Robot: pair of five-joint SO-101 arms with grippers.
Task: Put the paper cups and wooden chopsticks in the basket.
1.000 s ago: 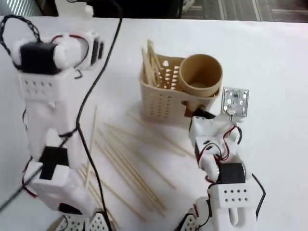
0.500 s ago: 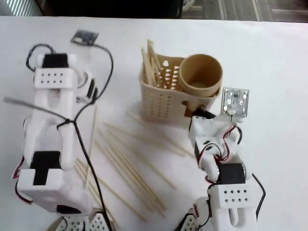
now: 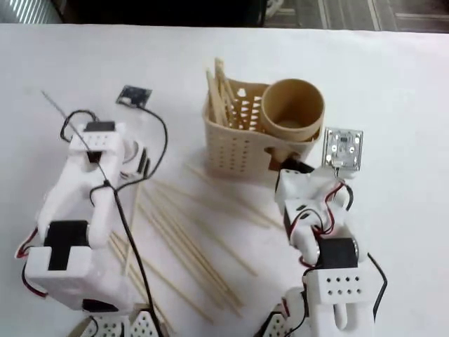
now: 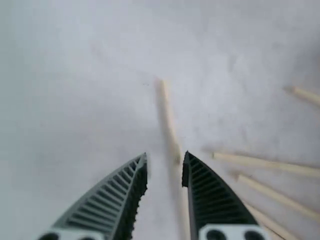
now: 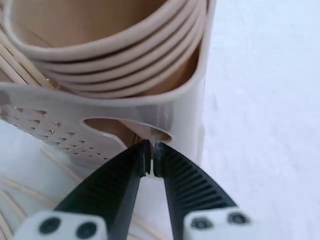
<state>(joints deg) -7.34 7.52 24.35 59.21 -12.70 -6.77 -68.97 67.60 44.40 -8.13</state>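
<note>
Overhead: a basket point(image 3: 228, 151) stands on a white table point(image 3: 393, 84), toward the far side.
Basket contents: a stack of nested paper cups point(image 3: 292, 105) at one end, and several upright chopsticks point(image 3: 219, 95) leaning at the other.
Loose chopsticks point(image 3: 189, 239): scattered flat on the table in front of the basket.
Left gripper point(image 4: 165, 157): jaws spread, low over the table, holding nothing.
Single chopstick point(image 4: 169, 125): flat on the table, with one end running in between the spread fingertips, closer to one of them.
Right gripper point(image 5: 151, 152): jaws pressed almost together, tips right at the basket's near wall. I cannot tell whether they pinch it.
</note>
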